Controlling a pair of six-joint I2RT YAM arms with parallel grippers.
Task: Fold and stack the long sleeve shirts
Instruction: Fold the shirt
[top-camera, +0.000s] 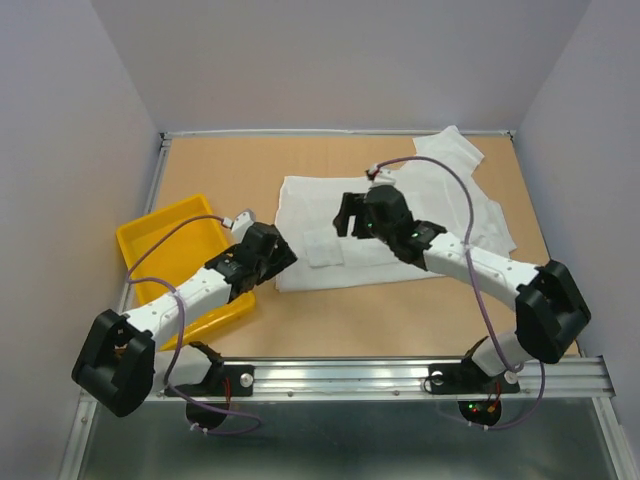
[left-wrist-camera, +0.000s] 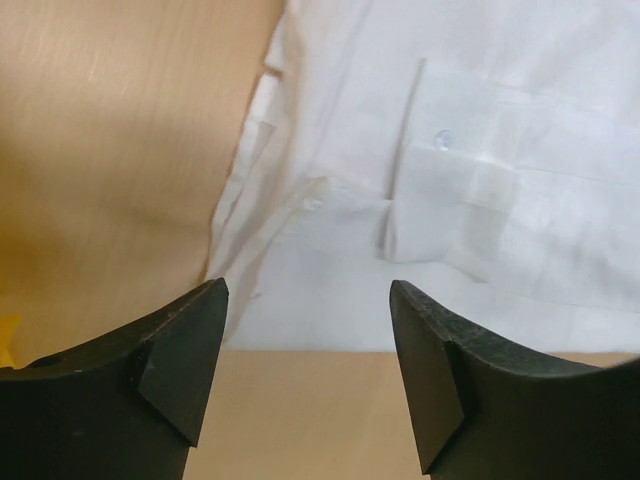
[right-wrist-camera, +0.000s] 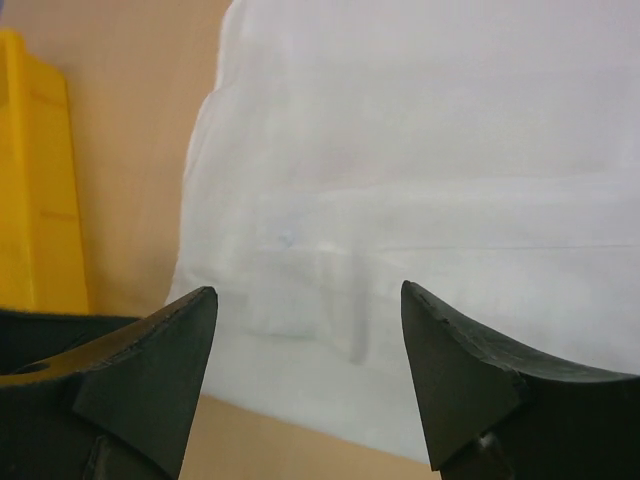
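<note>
The white shirt (top-camera: 310, 215) lies partly folded on the middle of the table (top-camera: 400, 320), right of the yellow tray (top-camera: 150, 240). The left gripper (left-wrist-camera: 310, 365) hangs at its near-left corner, jaws spread, holding nothing. The right gripper (right-wrist-camera: 310, 365) hangs over the shirt, also spread and empty.

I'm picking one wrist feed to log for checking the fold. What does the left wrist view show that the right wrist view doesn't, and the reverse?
Only left wrist: the sleeve cuff with its button, crisply seamed; the right view gives at most a faint patch. Only right wrist: the yellow tray, its wall plain; the left view has just a yellow sliver at its edge. Both: the white shirt on the tan table, beyond an open, empty claw, the left claw and the right claw respectively.
</note>
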